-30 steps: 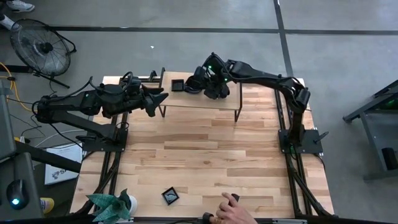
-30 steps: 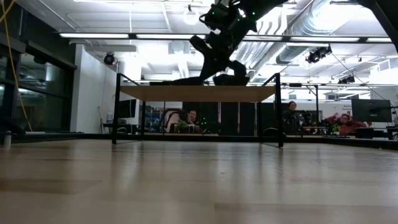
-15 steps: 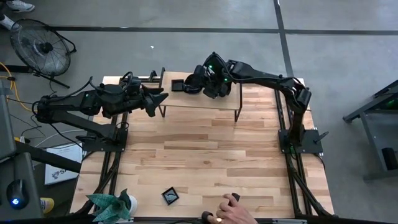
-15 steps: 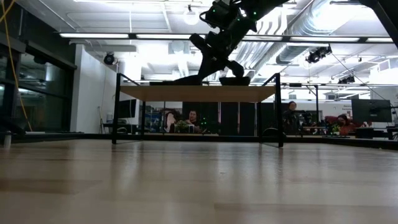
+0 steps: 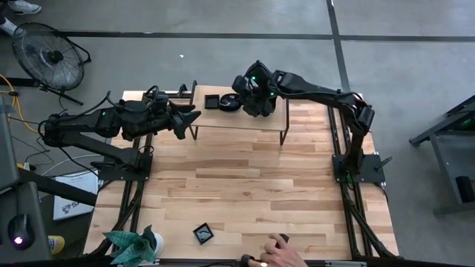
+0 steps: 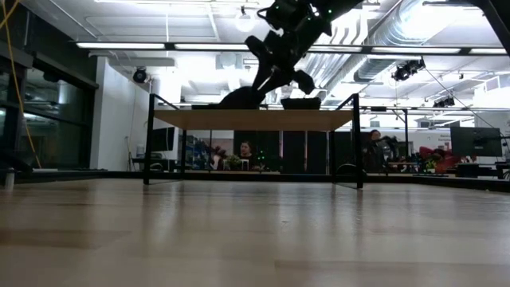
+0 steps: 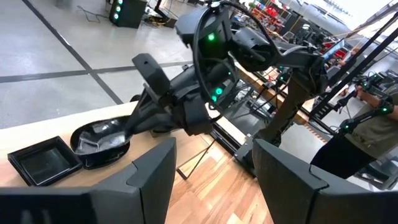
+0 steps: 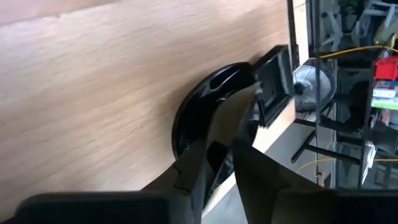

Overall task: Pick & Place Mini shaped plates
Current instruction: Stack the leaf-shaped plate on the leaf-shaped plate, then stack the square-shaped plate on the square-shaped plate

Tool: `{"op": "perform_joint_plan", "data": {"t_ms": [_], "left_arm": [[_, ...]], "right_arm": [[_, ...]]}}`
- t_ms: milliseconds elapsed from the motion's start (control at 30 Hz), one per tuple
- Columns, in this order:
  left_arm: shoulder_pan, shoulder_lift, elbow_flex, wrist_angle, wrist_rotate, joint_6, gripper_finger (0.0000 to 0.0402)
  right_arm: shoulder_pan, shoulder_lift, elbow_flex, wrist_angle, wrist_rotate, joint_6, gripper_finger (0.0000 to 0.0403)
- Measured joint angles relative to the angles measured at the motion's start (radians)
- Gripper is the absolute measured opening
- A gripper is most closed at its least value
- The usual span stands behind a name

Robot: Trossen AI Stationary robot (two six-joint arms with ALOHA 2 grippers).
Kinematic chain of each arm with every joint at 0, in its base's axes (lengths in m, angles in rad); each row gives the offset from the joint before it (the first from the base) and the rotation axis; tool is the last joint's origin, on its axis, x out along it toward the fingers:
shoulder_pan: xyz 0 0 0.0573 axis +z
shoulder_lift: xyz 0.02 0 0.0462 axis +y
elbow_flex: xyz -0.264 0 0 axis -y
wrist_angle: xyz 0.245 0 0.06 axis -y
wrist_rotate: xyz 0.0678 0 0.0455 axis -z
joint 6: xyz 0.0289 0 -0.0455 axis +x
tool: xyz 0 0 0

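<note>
The right gripper [image 5: 236, 102] hangs over the raised wooden shelf [image 5: 245, 119] at the table's far edge, its fingers [image 8: 219, 140] parted a little around the rim of a round black plate [image 7: 99, 138] that sits on the shelf beside a square plate [image 5: 212, 100]; whether it grips I cannot tell. To finish the release well, I judge it should open wider and lift straight up so the dish is not dragged. The left gripper [image 5: 189, 117] waits open near the shelf's left end. Another plate [image 5: 202, 233] lies on the near table [image 5: 260, 178] by a green plant [image 5: 132, 243], with a person's hand [image 5: 280, 252] at the near edge and open workshop floor beyond
</note>
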Motion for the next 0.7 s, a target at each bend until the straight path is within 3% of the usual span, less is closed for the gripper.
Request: {"op": "perform_joint_plan", "data": {"t_ms": [267,433,700], "left_arm": [[0.000,0.000,0.000,0.000,0.000,0.000,0.0209],[0.000,0.000,0.000,0.000,0.001,0.000,0.0209],[0.000,0.000,0.000,0.001,0.004,0.000,0.0209]], "right_arm": [[0.005,-0.042,0.000,-0.008,0.021,0.084,0.0111],[0.039,-0.068,0.000,-0.010,0.135,0.214,0.0121],[0.122,-0.136,0.000,-0.038,0.356,0.802,0.0101]]}}
